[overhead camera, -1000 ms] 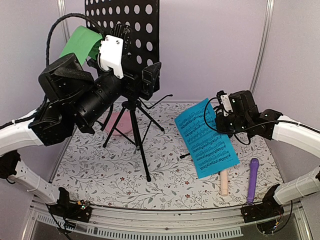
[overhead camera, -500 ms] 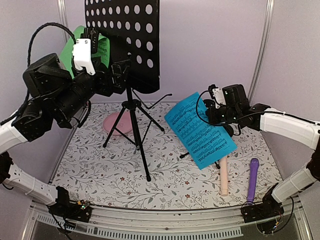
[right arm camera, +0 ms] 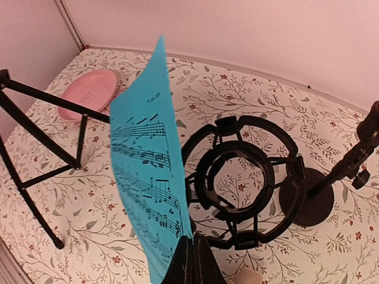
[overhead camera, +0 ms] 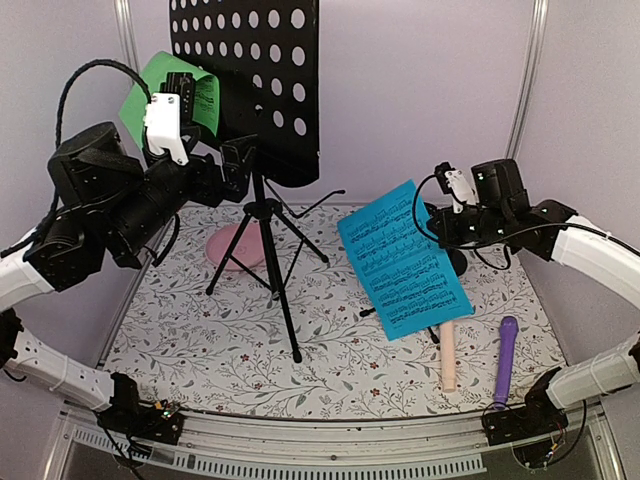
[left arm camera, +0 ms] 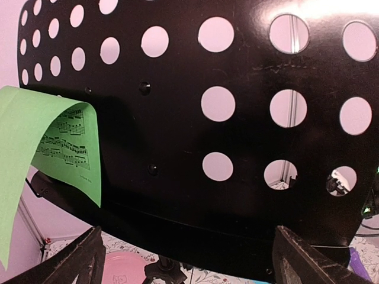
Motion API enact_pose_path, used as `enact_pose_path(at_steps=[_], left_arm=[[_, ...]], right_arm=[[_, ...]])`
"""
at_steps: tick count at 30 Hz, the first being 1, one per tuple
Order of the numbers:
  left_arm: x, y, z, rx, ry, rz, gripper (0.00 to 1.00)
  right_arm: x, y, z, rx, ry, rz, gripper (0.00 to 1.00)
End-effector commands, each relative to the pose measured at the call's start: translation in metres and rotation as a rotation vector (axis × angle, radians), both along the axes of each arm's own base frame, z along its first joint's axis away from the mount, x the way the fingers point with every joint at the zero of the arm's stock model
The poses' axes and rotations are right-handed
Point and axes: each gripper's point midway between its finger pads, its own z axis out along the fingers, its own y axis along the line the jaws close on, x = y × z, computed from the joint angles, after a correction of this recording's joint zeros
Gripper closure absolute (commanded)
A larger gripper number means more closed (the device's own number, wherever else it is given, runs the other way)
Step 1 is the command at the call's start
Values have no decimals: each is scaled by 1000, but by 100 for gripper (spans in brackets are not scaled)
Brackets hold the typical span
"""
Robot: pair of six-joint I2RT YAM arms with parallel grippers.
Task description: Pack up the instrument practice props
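Sheet music in blue hangs at center right, pinched by the clenched right end effector. Left end effector stands released beside the green sheet, upper left.

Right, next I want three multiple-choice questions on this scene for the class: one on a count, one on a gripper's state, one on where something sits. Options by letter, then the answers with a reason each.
1. How many microphones lie on the table? A one; B two; C four.
2. The right gripper is: A open; B shut on nothing; C shut on the blue sheet.
3. Where is the green sheet? A flat on the table; B in the right gripper; C on the music rack.

Answers:
1 B, the beige microphone and the purple microphone lie side by side near the right front edge.
2 C, its wrist view shows the sheet rising from between its closed fingers.
3 C, it curls over the rack's left side, well above the table.
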Motion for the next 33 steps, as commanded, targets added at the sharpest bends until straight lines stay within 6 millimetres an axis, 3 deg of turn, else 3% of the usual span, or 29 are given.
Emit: enact_pose_path(at_steps=[1,5,14,18,22,27,33], left_arm=[[4,-5,-1,-12,-14,-9,1],[5,-10,-2,-12,-17,-19,1],[5,-11,-1,-8,-24,-21,1],[4,-7,1,-11,-24,-15,1],[4,-4,1,-11,-21,-11,1],[3,-2,-2,-29,-9,-12,1],[3,-2,-7,-40,5,-13,1]], right_arm=[[-32,13,36,109,-40,158,100],[-68,31,49,215,-25,345,100],[-124,74,69,360,76,595,100],[-138,93,80,383,99,672,100],[-132,96,91,432,120,625,100],[-116,94,61,459,284,448,100],[-98,83,-14,470,478,169,100]])
